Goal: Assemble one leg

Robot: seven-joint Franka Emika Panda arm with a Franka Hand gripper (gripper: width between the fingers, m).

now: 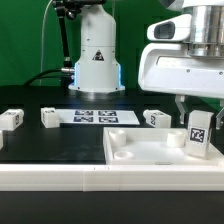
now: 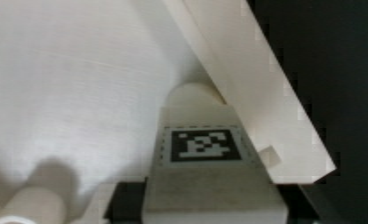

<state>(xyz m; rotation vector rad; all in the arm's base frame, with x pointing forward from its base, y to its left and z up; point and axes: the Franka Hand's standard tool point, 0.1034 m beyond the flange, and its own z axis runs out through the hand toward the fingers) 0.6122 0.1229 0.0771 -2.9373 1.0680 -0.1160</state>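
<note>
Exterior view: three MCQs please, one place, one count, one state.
1. Along the tabletop, the held leg is at: A) the exterior view's right end B) the left end C) the middle
2. Loose legs on the table: A) one B) four C) five
3. The held leg is: A) lying flat B) upright C) upside down on the table

1 A: it is near the right rim.
2 B: three at left, one mid-right.
3 B: fingers flank it, and it stands tall, tag facing the camera.
</note>
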